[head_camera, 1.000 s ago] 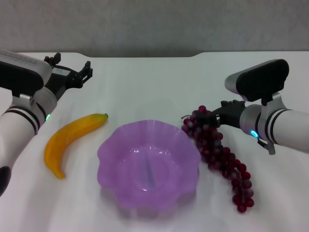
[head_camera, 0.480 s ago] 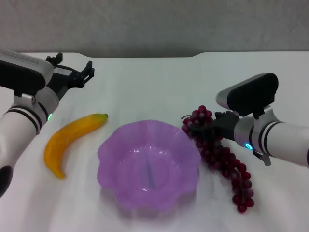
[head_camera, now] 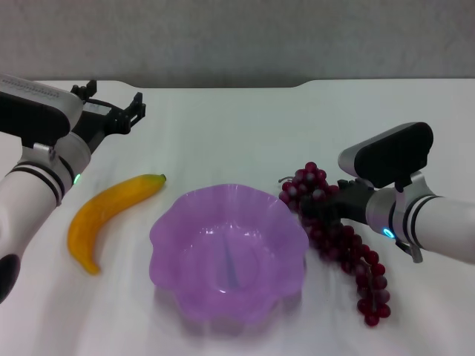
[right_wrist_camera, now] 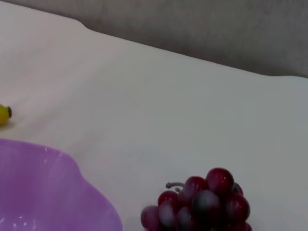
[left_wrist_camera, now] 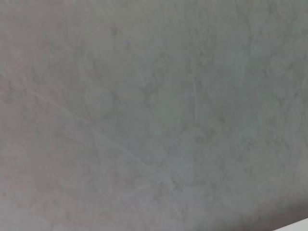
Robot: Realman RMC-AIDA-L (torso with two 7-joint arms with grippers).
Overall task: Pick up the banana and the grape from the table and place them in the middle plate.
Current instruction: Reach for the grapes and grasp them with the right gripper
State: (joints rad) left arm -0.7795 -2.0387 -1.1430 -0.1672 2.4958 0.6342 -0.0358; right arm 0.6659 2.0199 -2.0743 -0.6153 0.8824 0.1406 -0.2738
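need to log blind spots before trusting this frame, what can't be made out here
- Right gripper: in the head view its fingers sit among the grape, so open or shut is unclear; the right wrist view shows no fingers.
- The grape is cut off by the right wrist view's edge, as are the middle plate and the banana.
- Left wrist view: only a grey wall; nothing of the table.

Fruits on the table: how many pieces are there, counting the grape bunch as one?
2. The banana lies on the table, left of the plate. The grape lies right of the plate, with the right gripper at its upper end.
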